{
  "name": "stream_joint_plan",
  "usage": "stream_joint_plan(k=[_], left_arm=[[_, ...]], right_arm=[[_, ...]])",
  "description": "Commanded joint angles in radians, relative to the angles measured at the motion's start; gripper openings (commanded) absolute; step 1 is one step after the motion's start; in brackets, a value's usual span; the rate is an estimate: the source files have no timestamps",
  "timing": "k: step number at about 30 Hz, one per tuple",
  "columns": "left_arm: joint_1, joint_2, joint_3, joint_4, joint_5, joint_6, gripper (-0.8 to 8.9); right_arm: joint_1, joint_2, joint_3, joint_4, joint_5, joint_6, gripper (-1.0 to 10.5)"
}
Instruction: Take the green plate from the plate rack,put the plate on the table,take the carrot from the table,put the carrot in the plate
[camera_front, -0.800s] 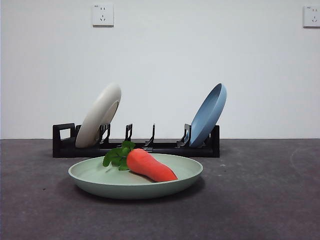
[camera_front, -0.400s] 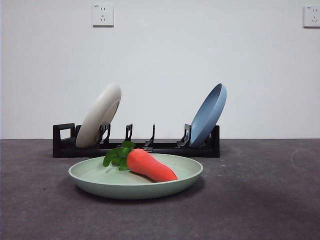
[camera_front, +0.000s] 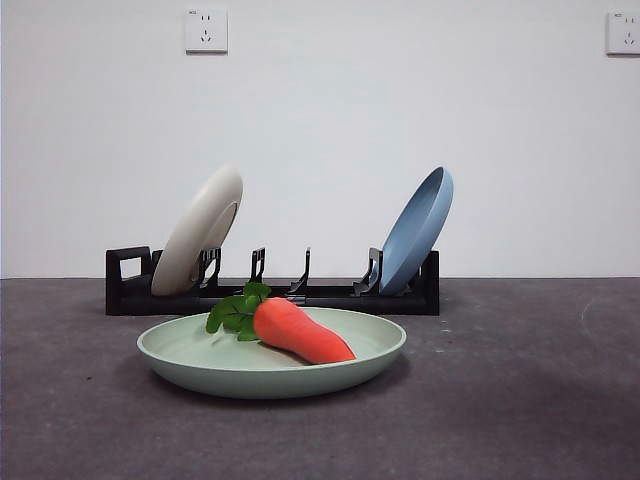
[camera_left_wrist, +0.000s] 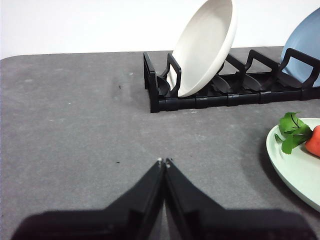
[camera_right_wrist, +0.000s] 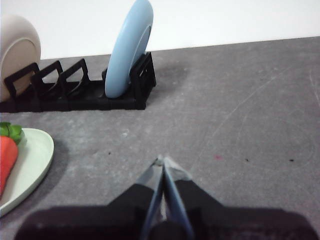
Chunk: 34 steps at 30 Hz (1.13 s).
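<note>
The green plate (camera_front: 190, 362) lies flat on the dark grey table (camera_front: 520, 400), in front of the plate rack (camera_front: 330, 295). The orange carrot (camera_front: 300, 331) rests in the plate, its green leaves toward the rack. In the left wrist view, my left gripper (camera_left_wrist: 164, 161) is shut and empty above bare table, with the plate's rim (camera_left_wrist: 295, 170) and the carrot's leaves (camera_left_wrist: 291, 132) off to one side. My right gripper (camera_right_wrist: 161, 160) is also shut and empty, apart from the plate (camera_right_wrist: 30, 165) on its other side. Neither arm shows in the front view.
A cream-white plate (camera_front: 200, 228) leans in the rack's left slot and a blue plate (camera_front: 418, 228) in its right slot; the middle slots hold nothing. The rack's square loop (camera_front: 128, 268) is at its left end. A white wall stands behind.
</note>
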Motion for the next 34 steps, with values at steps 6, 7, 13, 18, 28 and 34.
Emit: stream_joint_plan(k=[6, 7, 13, 18, 28, 34], left_arm=[[0.003, -0.002, -0.013, 0.004, -0.002, -0.004, -0.04], [0.003, -0.002, -0.013, 0.004, -0.002, -0.004, -0.04], [0.003, -0.002, -0.013, 0.004, -0.002, -0.004, -0.04], [0.003, -0.002, -0.013, 0.004, -0.002, -0.004, -0.03], [0.003, -0.002, -0.013, 0.004, -0.003, -0.004, -0.04], [0.003, -0.002, -0.013, 0.004, -0.002, -0.004, -0.04]], right_arm=[[0.000, -0.003, -0.008, -0.016, -0.001, 0.082, 0.0], [0.000, -0.003, -0.008, -0.016, -0.001, 0.082, 0.0], [0.000, -0.003, -0.008, -0.016, -0.002, 0.082, 0.0], [0.000, -0.003, -0.008, -0.016, -0.002, 0.082, 0.0], [0.000, -0.003, -0.008, -0.016, -0.002, 0.082, 0.0], [0.000, -0.003, -0.008, -0.016, -0.002, 0.082, 0.0]])
